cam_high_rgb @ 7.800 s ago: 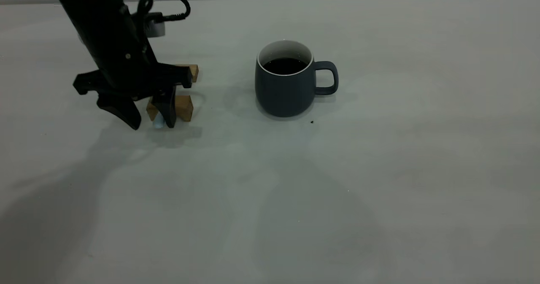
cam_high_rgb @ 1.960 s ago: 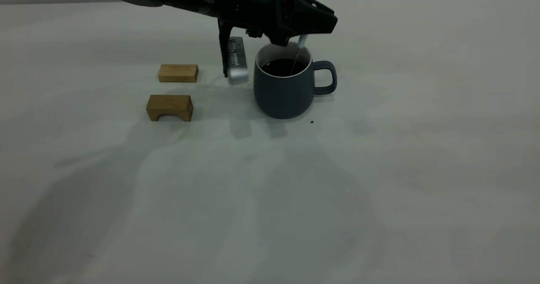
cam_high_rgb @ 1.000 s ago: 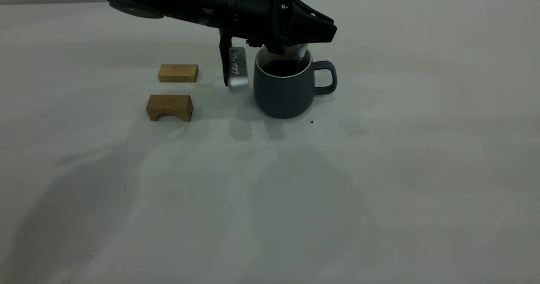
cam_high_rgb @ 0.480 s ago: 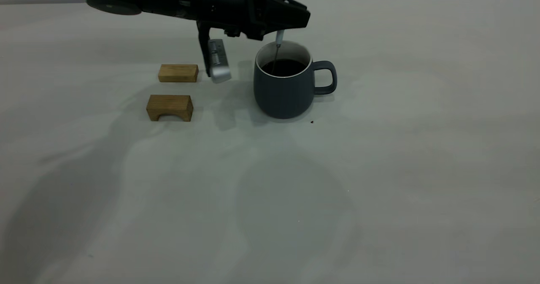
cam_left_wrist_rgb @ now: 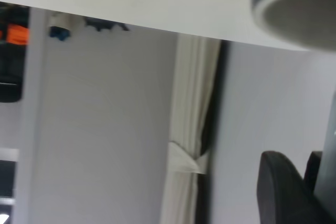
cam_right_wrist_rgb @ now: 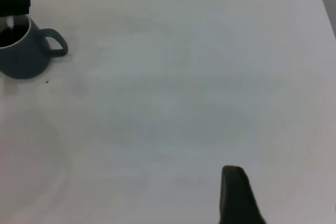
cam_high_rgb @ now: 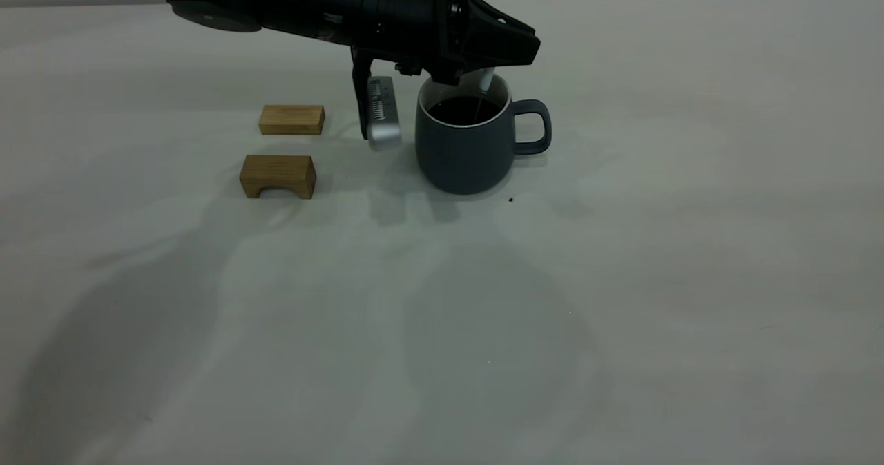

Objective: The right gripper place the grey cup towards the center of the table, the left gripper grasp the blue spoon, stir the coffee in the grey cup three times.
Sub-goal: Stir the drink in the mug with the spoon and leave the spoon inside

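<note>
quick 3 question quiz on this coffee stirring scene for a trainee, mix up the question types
1. True or false: the left end effector holds the blue spoon above the grey cup.
2. Multiple choice: the cup's handle points toward A) the wooden blocks, B) the side away from the blocks, C) straight up.
3. Fill in: the spoon's thin neck reaches down into the ____.

Key: 1 true. 2 B. 3 coffee.
</note>
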### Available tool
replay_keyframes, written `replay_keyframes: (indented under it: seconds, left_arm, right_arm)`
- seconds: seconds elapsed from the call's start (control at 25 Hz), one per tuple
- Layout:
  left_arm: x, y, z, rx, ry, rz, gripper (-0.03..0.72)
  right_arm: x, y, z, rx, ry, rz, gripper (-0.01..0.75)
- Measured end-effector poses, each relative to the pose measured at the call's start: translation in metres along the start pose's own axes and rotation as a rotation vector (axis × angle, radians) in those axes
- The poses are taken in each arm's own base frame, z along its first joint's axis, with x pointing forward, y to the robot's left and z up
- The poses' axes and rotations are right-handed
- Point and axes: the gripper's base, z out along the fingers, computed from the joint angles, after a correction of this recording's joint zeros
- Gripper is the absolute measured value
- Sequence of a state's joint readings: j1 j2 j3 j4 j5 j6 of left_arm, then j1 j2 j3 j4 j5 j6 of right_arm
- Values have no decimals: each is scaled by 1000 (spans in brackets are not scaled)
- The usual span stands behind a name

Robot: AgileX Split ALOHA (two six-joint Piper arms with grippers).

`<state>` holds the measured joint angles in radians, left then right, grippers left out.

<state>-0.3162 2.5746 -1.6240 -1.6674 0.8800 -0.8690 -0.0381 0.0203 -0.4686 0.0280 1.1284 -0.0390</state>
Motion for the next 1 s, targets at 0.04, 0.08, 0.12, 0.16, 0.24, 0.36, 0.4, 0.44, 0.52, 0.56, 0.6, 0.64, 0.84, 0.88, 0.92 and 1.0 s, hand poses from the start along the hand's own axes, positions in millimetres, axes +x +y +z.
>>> replay_keyframes:
  seconds: [0.04, 0.08, 0.12, 0.16, 0.24, 0.36, 0.4, 0.44, 0.52, 0.56, 0.6, 0.64, 0.84, 0.88, 0.92, 1.0]
  left_arm:
    - [-1, 1, -1, -13, -4, 7, 137]
    - [-1, 1, -2, -24, -8, 13, 137]
    - [-2, 1, -3, -29, -10, 16, 137]
    - [-2, 1, -4, -31, -11, 18, 137]
    - [-3, -1, -7, -29, -8, 16, 137]
    - [-4, -3, -11, -25, -3, 13, 137]
    - [-4, -4, -12, -24, -1, 11, 137]
    - [-4, -5, -13, -23, -1, 11, 137]
    - [-5, -6, -15, -20, 2, 9, 144]
    - [-5, -6, -16, -20, 4, 8, 154]
    - [-5, -7, -18, -18, 4, 7, 181]
    - [-6, -8, -18, -17, 5, 7, 209]
    - [-6, -10, -25, -22, 25, 0, 412]
    - [-5, -10, -26, -28, 31, 0, 443]
    - [-5, -10, -27, -37, 40, -1, 477]
    - [-4, -10, -29, -49, 56, -2, 527]
  right_arm:
    - [0, 0, 0, 0, 0, 0, 483]
    - [0, 0, 0, 0, 0, 0, 483]
    - [0, 0, 0, 0, 0, 0, 483]
    - [0, 0, 0, 0, 0, 0, 483]
    - [0, 0, 0, 0, 0, 0, 483]
    - [0, 0, 0, 0, 0, 0, 483]
    - [0, 0, 0, 0, 0, 0, 483]
    - [0, 0, 0, 0, 0, 0, 483]
    - [0, 0, 0, 0, 0, 0, 483]
    - [0, 0, 0, 0, 0, 0, 483]
    - [0, 0, 0, 0, 0, 0, 483]
    - [0, 0, 0, 0, 0, 0, 483]
    - [0, 0, 0, 0, 0, 0, 483]
    - [0, 0, 0, 0, 0, 0, 483]
    - [0, 0, 0, 0, 0, 0, 483]
    - [0, 0, 0, 0, 0, 0, 483]
